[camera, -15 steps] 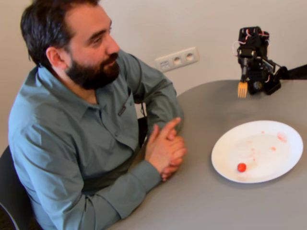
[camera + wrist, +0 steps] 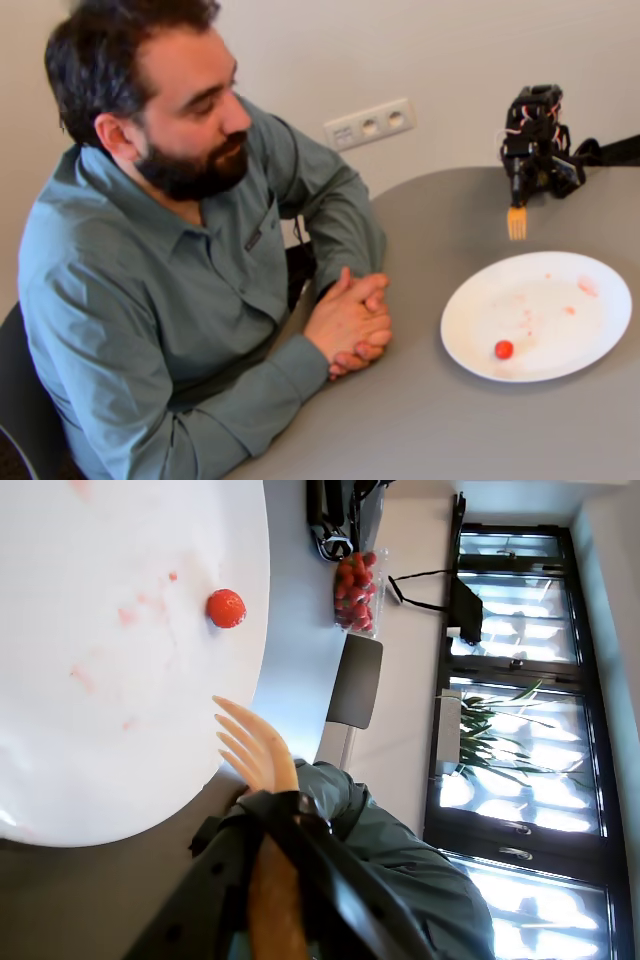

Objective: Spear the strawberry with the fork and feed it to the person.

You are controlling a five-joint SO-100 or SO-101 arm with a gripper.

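The strawberry [image 2: 504, 349] is a small red piece lying near the front left rim of the white plate [image 2: 470, 300] in the fixed view. It also shows on the plate [image 2: 100, 730] in the wrist view, as a red strawberry [image 2: 226, 608] near the edge. The pale orange fork [image 2: 516, 222] hangs tines down just beyond the plate's far rim. My gripper [image 2: 518, 195] is shut on its handle. In the wrist view the fork [image 2: 250, 745] tines reach over the plate's edge, well short of the fruit. The person [image 2: 150, 260] sits at the left with hands clasped on the table.
The grey round table [image 2: 450, 430] carries the plate. A wall socket [image 2: 370, 124] sits behind it. In the wrist view a clear box of strawberries [image 2: 357, 592] stands past the plate, with a dark chair back [image 2: 355, 680] and tall windows beyond.
The arm has dropped and shifted slightly right, bringing the fork down toward the plate's far rim. The person has tilted his head a little and resettled his hands.
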